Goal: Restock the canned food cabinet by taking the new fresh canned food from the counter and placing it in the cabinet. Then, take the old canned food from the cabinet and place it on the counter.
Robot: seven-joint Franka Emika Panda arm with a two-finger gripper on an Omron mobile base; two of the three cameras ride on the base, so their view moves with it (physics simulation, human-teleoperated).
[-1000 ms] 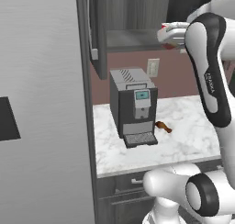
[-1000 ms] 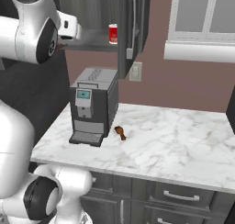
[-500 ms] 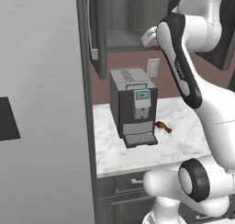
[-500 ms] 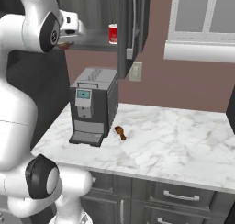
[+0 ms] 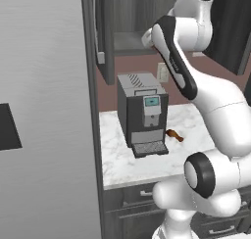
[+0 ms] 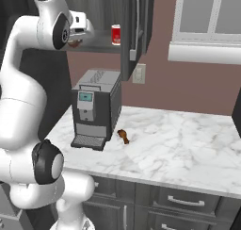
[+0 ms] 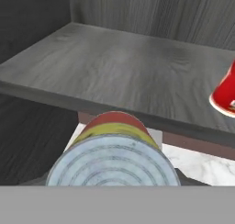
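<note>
Up at the open dark grey wood-grain wall cabinet [image 6: 94, 7], the white arm is reaching further toward the shelf than a second ago, its forearm now swinging across in front of the opening. The gripper [image 6: 77, 31] is clamping the small short can with the yellow-and-red label and pale ribbed lid [image 7: 113, 159], holding it just before the shelf's front edge, probably not yet over the flat grey shelf [image 7: 119, 67]. Inside the cabinet, the small bright red can with a white patch [image 6: 116, 35] is standing upright on that shelf.
</note>
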